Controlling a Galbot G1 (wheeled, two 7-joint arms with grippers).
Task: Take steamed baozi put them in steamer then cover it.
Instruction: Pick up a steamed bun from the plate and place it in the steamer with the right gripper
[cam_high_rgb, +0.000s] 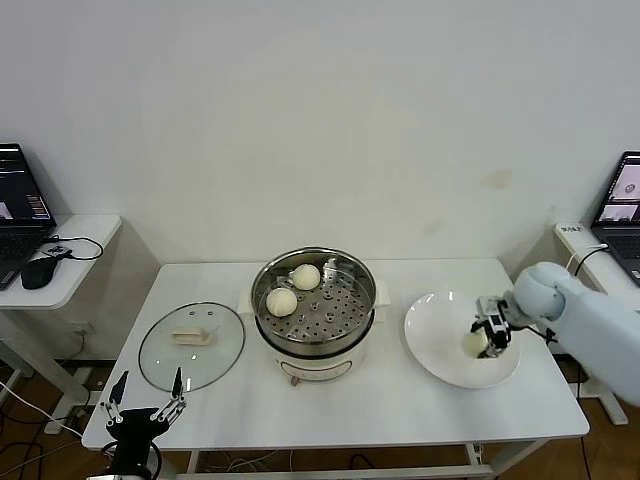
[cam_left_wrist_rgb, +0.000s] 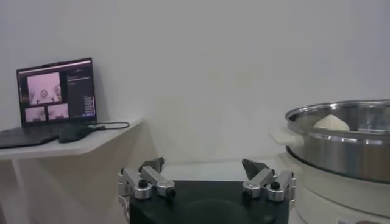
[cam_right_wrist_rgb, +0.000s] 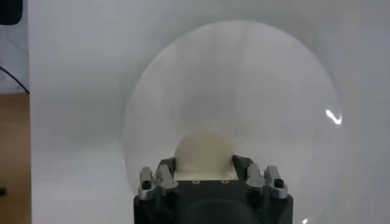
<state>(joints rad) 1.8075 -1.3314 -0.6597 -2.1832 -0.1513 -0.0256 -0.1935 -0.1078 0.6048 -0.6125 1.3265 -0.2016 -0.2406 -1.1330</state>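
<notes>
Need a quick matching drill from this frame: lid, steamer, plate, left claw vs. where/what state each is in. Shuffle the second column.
1. lid
2. steamer
3. plate
4. left claw

a. open, at the table's front edge
b. holds two baozi
c. flat on the table, left of the steamer
d. under the right claw, one bun on it

Pairs: 1-c, 2-b, 3-d, 4-a

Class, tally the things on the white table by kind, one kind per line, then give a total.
Round white-cream steamed buns: 3
Shiny steel steamer pot: 1
Clear glass lid: 1
Flat white plate: 1
Total: 6
</notes>
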